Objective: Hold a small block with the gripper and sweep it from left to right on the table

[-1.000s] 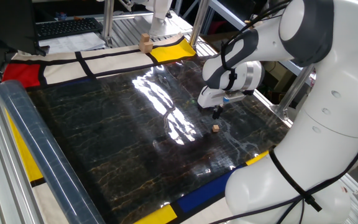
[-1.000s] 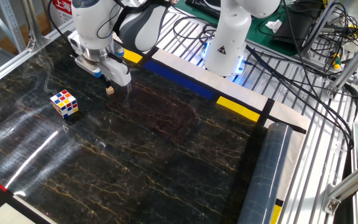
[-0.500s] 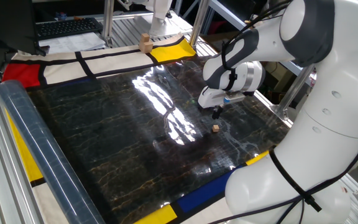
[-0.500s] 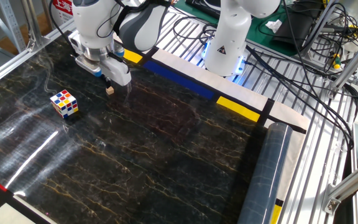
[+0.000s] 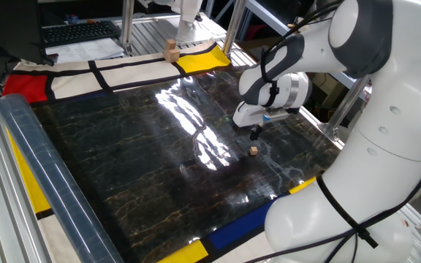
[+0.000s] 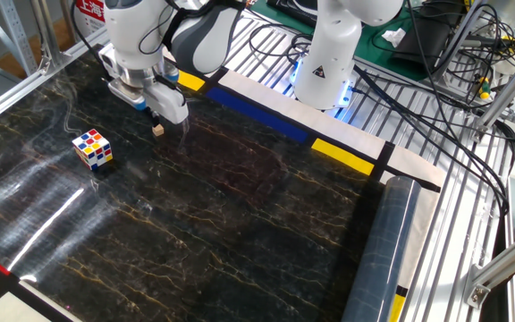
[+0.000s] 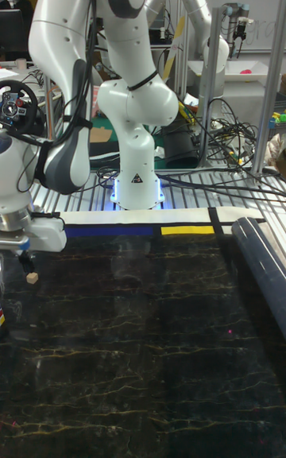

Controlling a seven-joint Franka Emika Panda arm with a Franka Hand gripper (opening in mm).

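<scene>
I hold the gripper (image 5: 255, 134) still near the small block (image 5: 254, 150) at right-centre — empty, shut.

No readable text; red-white sign (image 6: 88, 8) at top edge, characters too small.

On the table (image 6: 240, 224): one small block (image 6: 158, 130), one puzzle cube (image 6: 92, 148) — and one taller wooden block (image 5: 170, 50) at its edge.
</scene>
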